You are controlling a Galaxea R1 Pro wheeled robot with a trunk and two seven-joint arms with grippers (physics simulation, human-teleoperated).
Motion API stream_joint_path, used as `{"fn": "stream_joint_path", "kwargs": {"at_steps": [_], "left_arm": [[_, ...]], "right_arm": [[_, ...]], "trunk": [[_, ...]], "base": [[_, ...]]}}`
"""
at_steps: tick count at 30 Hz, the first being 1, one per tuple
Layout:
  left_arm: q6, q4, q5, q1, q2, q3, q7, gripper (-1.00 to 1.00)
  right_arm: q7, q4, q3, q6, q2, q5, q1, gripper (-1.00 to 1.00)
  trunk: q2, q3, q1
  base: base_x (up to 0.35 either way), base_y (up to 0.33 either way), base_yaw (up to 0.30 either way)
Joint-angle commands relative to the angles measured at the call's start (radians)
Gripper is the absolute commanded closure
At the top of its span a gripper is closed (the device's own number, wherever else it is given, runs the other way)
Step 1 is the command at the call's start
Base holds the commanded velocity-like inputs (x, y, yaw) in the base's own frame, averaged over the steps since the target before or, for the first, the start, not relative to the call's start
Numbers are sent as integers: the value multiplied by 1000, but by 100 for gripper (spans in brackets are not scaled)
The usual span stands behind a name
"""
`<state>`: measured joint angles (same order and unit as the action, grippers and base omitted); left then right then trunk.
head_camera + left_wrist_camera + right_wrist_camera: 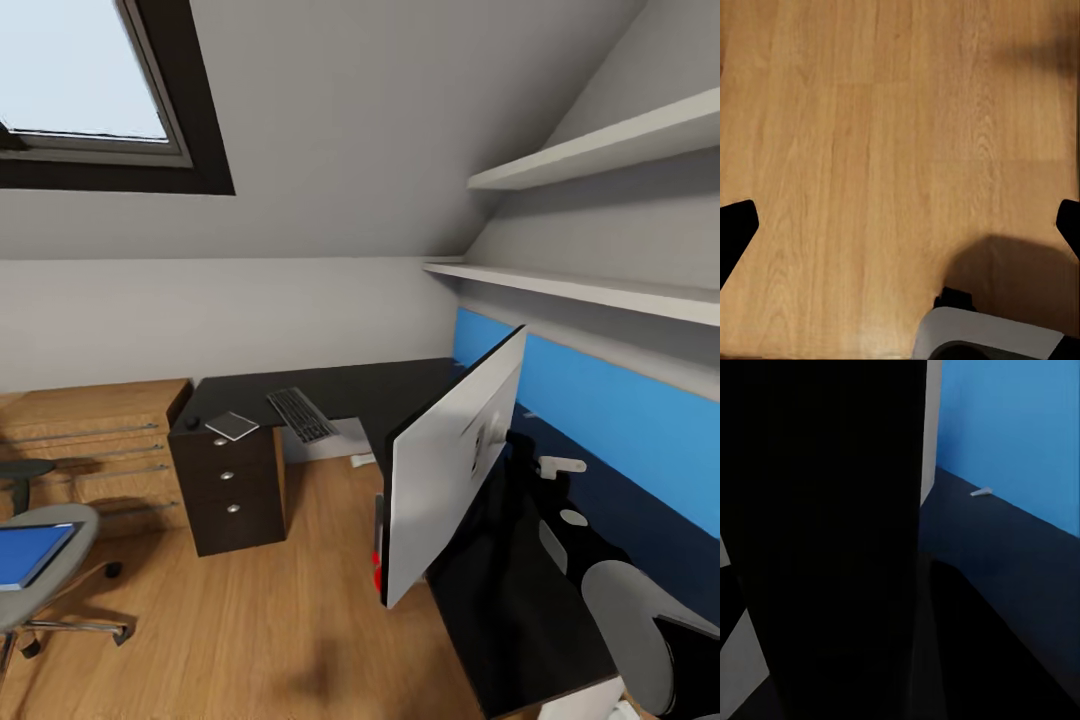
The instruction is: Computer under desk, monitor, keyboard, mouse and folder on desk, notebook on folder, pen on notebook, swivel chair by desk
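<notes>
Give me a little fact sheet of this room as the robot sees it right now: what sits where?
desk: black L-shaped top along two walls
monitor: tilted, grey back to the camera, over the desk's near wing
keyboard: on the desk, partly overhanging the front edge
notebook: on the drawer end
mouse: beside the notebook
folder: on the swivel chair seat
left hand: open above bare floor

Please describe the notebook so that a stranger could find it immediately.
Find the black desk under the sloped wall, then its end above the drawer unit. The notebook lies flat there, left of the keyboard. It is a thin, plain light grey rectangle without keys.
</notes>
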<state>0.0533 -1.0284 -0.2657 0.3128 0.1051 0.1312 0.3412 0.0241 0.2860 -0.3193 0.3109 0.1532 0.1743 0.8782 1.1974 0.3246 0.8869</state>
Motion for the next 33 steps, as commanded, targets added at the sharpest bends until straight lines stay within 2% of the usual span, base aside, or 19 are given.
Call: {"fn": "stream_joint_path", "kwargs": {"at_steps": [1, 9, 16, 18, 22, 26, 33], "left_arm": [[5, -3, -6, 0, 1, 4, 8, -100], [4, 1, -7, 0, 1, 4, 7, -100], [2, 4, -7, 0, 3, -3, 7, -100], [1, 4, -7, 0, 4, -17, 7, -100], [-14, 4, -7, 0, 3, -75, 6, -100], [-48, 27, -7, 0, 3, -89, 6, -100], [-60, 40, -7, 0, 2, -92, 5, -100]], "right_arm": [[0, -2, -6, 4, 0, 2, 0, 100], [0, -2, -6, 4, -1, 2, 0, 100], [1, -3, -6, 4, -2, 2, 0, 100], [2, -5, -6, 4, -3, 2, 1, 100], [3, -17, -6, 4, -4, 2, 1, 100], [4, -23, -5, 4, -4, 2, 0, 100], [2, -25, -4, 5, -8, 2, 0, 100]], "trunk": [[1, 1, 0], [1, 1, 0], [1, 1, 0], [1, 1, 0], [1, 1, 0], [1, 1, 0], [1, 1, 0]], "base": [[0, -308, 155], [-15, -310, 155], [-143, -283, 143], [-244, -215, 61], [-255, -205, 20], [-258, -204, 4], [-80, -71, 0]]}}
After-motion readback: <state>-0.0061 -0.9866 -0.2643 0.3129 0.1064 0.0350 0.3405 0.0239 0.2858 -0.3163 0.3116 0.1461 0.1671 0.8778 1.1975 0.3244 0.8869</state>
